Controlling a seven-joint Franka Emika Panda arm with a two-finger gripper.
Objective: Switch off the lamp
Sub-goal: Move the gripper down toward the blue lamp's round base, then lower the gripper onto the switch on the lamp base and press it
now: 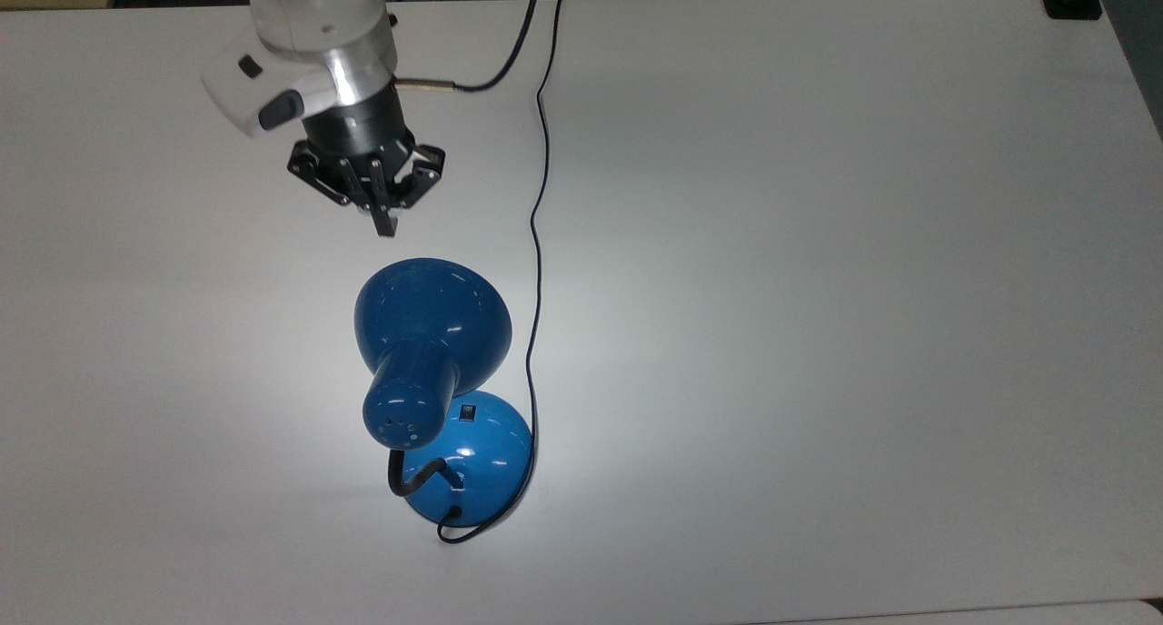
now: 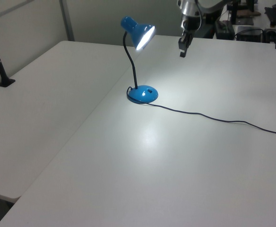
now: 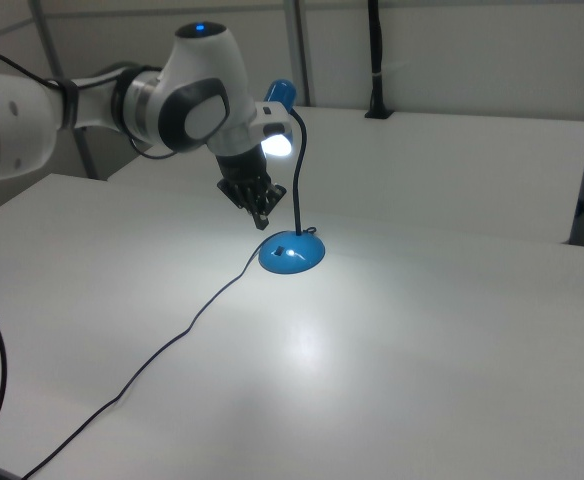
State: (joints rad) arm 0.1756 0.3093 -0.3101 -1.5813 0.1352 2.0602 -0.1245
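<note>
Glossy blue lamp (image 1: 432, 321), white table (image 1: 818, 243)
</note>
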